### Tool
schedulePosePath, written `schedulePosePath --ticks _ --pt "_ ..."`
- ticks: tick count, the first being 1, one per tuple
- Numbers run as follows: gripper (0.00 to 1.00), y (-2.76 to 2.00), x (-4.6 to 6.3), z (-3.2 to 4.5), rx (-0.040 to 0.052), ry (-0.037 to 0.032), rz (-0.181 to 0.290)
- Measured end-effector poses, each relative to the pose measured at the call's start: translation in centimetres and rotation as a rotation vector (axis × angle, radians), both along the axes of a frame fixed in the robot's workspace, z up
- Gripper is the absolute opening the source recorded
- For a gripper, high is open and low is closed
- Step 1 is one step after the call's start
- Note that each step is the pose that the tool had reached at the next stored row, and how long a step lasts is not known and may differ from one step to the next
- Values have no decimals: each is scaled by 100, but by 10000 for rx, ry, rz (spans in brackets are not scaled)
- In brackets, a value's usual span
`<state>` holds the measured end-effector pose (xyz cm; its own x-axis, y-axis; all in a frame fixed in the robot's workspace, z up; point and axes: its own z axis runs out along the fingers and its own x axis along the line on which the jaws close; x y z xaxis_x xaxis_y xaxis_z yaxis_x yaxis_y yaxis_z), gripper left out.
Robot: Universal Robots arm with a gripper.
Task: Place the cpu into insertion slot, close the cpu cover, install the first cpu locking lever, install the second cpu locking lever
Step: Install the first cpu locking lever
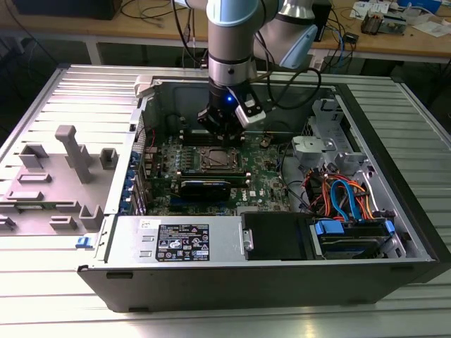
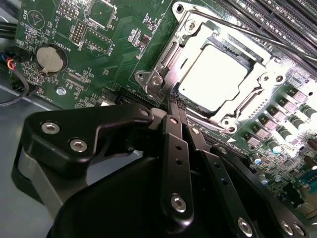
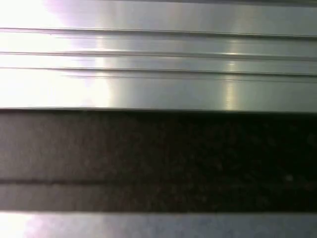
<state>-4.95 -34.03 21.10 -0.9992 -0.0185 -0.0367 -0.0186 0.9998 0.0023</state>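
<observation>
End effector fingers pressed together, tips at cpu cover edge, cover down over insertion slot.

Grey fixture tray; coin battery

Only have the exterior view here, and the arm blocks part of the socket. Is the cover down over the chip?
Observer: Yes. In the second wrist view the cover lies flat, and the chip shows pale through its window.
Operator: Where exactly is the arm working?
Observer: The gripper has its tip at the corner of the cover nearest the round battery.
Operator: Fingers open?
Observer: Shut. The two fingers meet at the tip. I can't tell whether they pinch a lever.
</observation>
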Motion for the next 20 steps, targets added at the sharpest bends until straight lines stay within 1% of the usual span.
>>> schedulePosePath --ticks 1,7,12,13,14,16,18,20 --pt "11 -16 0 0 0 0 0" --pt "11 -19 0 0 1 0 0" --pt "11 -35 0 3 -1 1 0" --pt "11 -36 0 17 0 0 -1" --pt "11 -35 0 51 1 0 -1" --pt "11 -36 0 83 0 1 1" --pt "11 -53 0 83 1 0 0" --pt "11 -82 0 83 0 -1 0"
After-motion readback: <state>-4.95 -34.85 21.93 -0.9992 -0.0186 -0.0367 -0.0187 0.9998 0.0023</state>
